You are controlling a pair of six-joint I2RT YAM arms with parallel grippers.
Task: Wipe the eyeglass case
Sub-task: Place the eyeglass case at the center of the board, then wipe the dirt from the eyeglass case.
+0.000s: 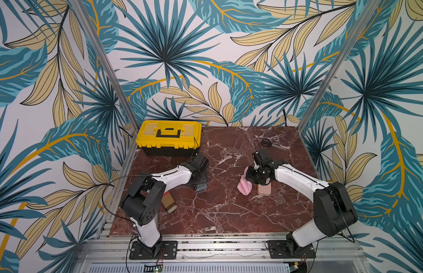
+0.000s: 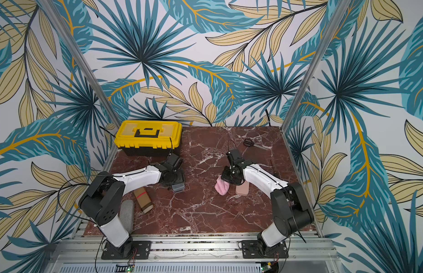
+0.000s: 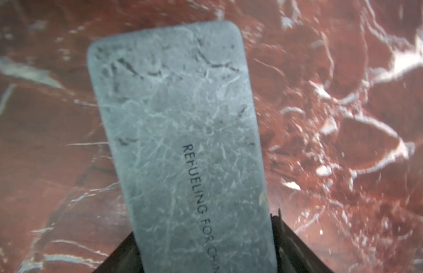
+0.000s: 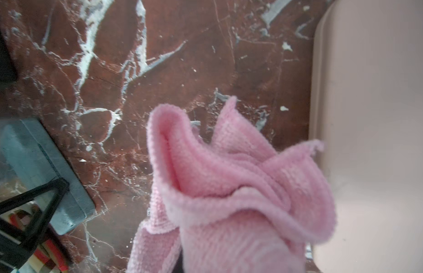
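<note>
A grey eyeglass case (image 3: 182,141) with dark printed lettering lies flat on the red marble table (image 1: 229,212). My left gripper (image 3: 204,236) straddles one end of it, a black finger (image 3: 283,238) by each long side, not yet gripping. In both top views this case (image 1: 201,187) (image 2: 178,187) pokes out from under the left gripper (image 1: 199,180). My right gripper (image 1: 249,176) is shut on a bunched pink cloth (image 4: 229,189) that hangs to the table (image 1: 244,186). The cloth hides the right fingertips.
A pale pink case (image 1: 264,189) (image 4: 371,141) lies right beside the cloth. A brown case (image 2: 143,199) and a grey felt case (image 2: 126,214) lie by the left arm's base. A yellow toolbox (image 1: 169,134) stands at the back left, with scissors (image 1: 268,143) at the back right.
</note>
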